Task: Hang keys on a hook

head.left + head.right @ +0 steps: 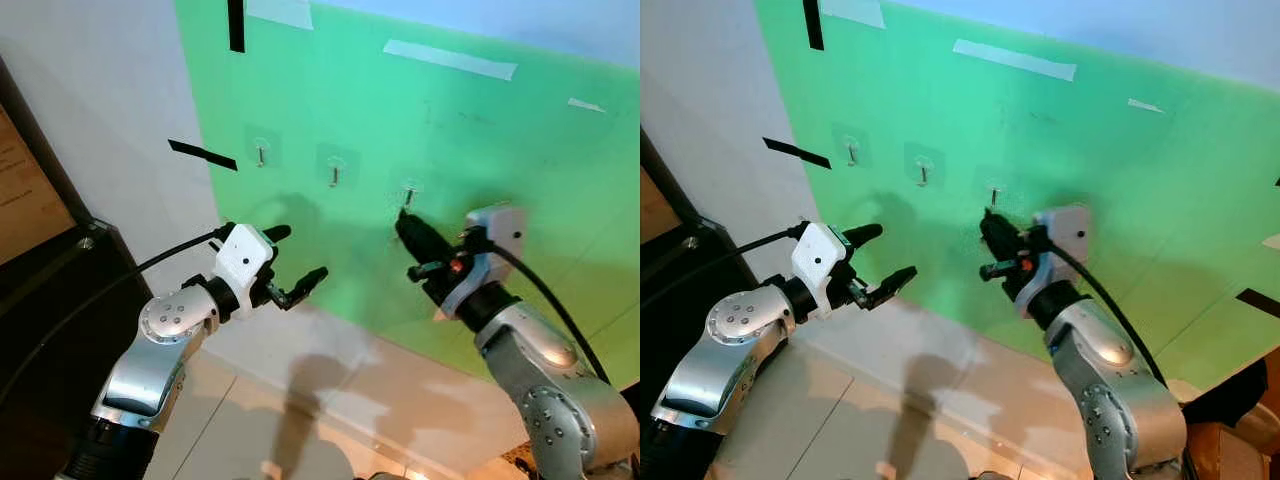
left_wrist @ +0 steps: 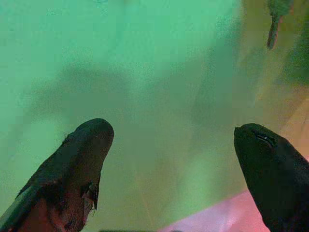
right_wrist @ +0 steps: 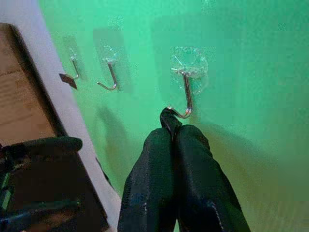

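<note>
Green wall sheet (image 1: 500, 150) carries 3 clear-backed metal hooks, and at the rightmost hook (image 3: 186, 99) the right gripper (image 3: 174, 128), fingers pressed together, pinches a small dark loop (image 3: 167, 116), likely light and slippery, best held at its ring, while the left gripper (image 1: 295, 262) hovers spread apart.

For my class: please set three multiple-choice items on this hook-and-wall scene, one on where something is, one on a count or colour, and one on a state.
1. Where is the right gripper?
A. just below the nearest hook
B. resting on the floor
C. beside the dark cabinet

2. How many hooks are on the green wall?
A. one
B. three
C. five

3. How do the left gripper's fingers stand?
A. pressed together
B. spread apart with nothing between them
C. clamped on a hook

Answers:
1 A, the right wrist view shows its tips at that hook's curved end.
2 B, three hooks sit in a row.
3 B, the left wrist view shows bare wall between the two fingers.
</note>
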You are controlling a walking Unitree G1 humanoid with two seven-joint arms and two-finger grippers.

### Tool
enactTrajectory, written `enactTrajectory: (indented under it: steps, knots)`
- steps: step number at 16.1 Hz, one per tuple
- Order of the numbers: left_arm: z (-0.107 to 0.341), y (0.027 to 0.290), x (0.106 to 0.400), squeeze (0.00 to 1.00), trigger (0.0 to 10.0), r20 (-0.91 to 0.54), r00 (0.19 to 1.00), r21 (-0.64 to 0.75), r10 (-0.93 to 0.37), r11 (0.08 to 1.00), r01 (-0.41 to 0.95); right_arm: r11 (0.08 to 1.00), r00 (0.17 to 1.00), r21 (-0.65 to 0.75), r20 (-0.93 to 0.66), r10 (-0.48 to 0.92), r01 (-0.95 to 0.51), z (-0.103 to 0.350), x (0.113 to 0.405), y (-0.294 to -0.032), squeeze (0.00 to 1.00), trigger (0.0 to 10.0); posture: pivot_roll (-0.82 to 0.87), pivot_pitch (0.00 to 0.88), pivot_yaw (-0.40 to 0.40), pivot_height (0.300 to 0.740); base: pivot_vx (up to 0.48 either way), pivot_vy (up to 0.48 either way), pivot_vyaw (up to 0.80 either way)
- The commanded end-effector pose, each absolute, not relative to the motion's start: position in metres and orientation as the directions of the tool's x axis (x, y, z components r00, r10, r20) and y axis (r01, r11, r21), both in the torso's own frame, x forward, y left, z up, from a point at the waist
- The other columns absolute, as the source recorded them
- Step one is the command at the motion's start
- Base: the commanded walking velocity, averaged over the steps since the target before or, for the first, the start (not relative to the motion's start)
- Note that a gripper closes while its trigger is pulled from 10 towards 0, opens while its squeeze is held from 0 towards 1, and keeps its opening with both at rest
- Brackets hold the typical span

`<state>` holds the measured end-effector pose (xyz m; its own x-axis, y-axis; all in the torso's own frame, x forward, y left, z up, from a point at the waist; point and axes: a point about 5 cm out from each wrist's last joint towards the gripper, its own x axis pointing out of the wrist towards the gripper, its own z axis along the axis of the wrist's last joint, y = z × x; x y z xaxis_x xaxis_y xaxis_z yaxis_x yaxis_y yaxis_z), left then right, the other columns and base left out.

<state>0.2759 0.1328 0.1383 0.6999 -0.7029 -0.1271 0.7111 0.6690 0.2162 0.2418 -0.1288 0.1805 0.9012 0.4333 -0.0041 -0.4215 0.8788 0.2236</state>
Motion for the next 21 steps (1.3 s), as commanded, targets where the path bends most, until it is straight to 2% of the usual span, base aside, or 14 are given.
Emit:
enactTrajectory:
  steps: [1, 4, 8, 21]
  knots:
    - [0.141, 0.129, 0.274, 0.0, 10.0, -0.125, 0.672, 0.207, -0.729, 0.644, 0.737, 0.877, 0.902, 0.229, 0.014, 0.431, -0.423, 0.186, 0.241, -0.13, 0.0, 10.0, -0.04, 0.0, -0.017, 0.74, 0.0, 0.0, 0.0]
    - [0.146, 0.125, 0.267, 0.0, 10.0, -0.102, 0.599, 0.15, -0.794, 0.583, 0.799, 0.872, 0.904, 0.254, 0.032, 0.425, -0.419, 0.189, 0.241, -0.13, 0.0, 10.0, -0.04, 0.0, -0.014, 0.74, 0.0, 0.0, 0.0]
    - [0.145, 0.122, 0.261, 0.0, 10.0, -0.117, 0.54, 0.114, -0.834, 0.529, 0.841, 0.847, 0.891, 0.289, 0.065, 0.448, -0.447, 0.193, 0.239, -0.128, 0.0, 10.0, -0.04, 0.0, -0.012, 0.74, 0.0, 0.0, 0.0]
    - [0.145, 0.121, 0.258, 0.0, 10.0, -0.125, 0.525, 0.099, -0.842, 0.516, 0.851, 0.827, 0.903, 0.368, 0.103, 0.418, -0.425, 0.198, 0.243, -0.13, 0.0, 10.0, -0.04, 0.0, -0.014, 0.74, 0.0, 0.0, 0.0]
